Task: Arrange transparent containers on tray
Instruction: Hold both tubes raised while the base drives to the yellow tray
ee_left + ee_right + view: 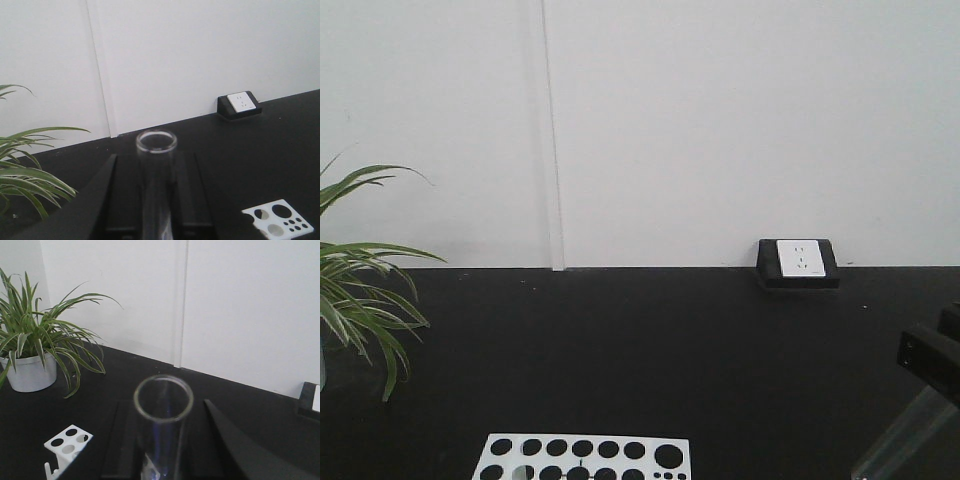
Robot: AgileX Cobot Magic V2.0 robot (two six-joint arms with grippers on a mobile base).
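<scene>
1. Both arms are up off the worktop [650, 350] w/ one clear tube each. I'd say they're lifted for carrying to the tray.
2. The tray is the holed rack, in view in all three pictures.
3. Left fingers [95, 205]: closed in on the left-hand tube [156, 150] from both sides, w/ no gap showing. The open rim pokes out past the tips, toward 12 o'clock in the wrist view.
4. Right fingers [235, 455]: clamped the same way on the right-hand tube [163, 410], rim clear of the tips. From the front it hangs tilted at approx 4 o'clock.
5. Gripping the body & leaving the rim free prob. lets each tube go down w/o the fingers fouling the tray.
6. Can't tell which tube is the taller.
7. Holed rack [585, 458] sits at 6 o'clock in the front view, the plant [360, 300] at 9.
</scene>
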